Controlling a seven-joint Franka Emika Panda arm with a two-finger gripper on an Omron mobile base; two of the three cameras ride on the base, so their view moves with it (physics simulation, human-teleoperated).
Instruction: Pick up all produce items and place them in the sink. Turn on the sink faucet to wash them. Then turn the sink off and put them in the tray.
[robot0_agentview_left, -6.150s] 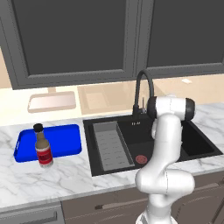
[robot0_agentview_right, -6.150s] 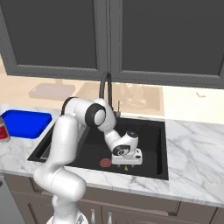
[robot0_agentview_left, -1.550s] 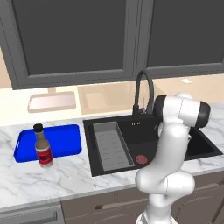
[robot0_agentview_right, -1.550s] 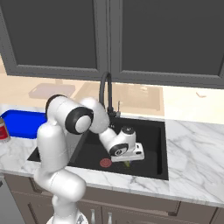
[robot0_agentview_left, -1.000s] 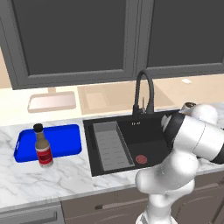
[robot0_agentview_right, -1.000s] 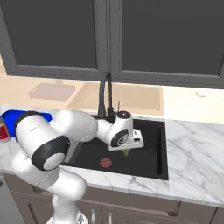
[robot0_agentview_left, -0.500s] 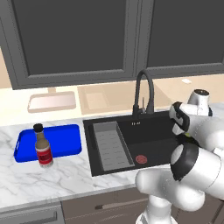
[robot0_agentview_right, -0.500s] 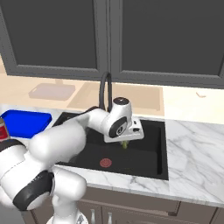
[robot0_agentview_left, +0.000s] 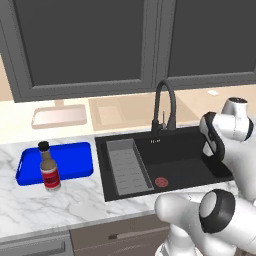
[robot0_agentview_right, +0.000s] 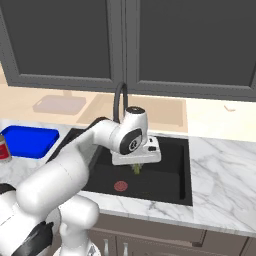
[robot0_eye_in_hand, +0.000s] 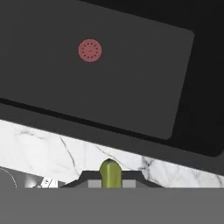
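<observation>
Yellow-green fruit (robot0_eye_in_hand: 110, 173), seen in the hand view, is sitting between the two dark fingertips of the claw (robot0_eye_in_hand: 110, 178), which is grasping it with the jaws nearly closed. In the right base view the same fruit (robot0_agentview_right: 136, 169) is hanging just under the white hand, raised above the floor of the black sink (robot0_agentview_right: 170, 175) and touching nothing else. The red round drain (robot0_agentview_right: 120, 186) is lying on the basin floor below and to the robot's left of the fruit, apart from it. The black gooseneck faucet (robot0_agentview_left: 165, 105) is standing at the back rim of the sink. The grey ribbed rack (robot0_agentview_left: 127, 166) is occupying the basin's left part. On the marble table (robot0_agentview_left: 75, 197), well apart to the left, the blue tray (robot0_agentview_left: 70, 160) is lying with a brown bottle (robot0_agentview_left: 49, 167) beside it.
</observation>
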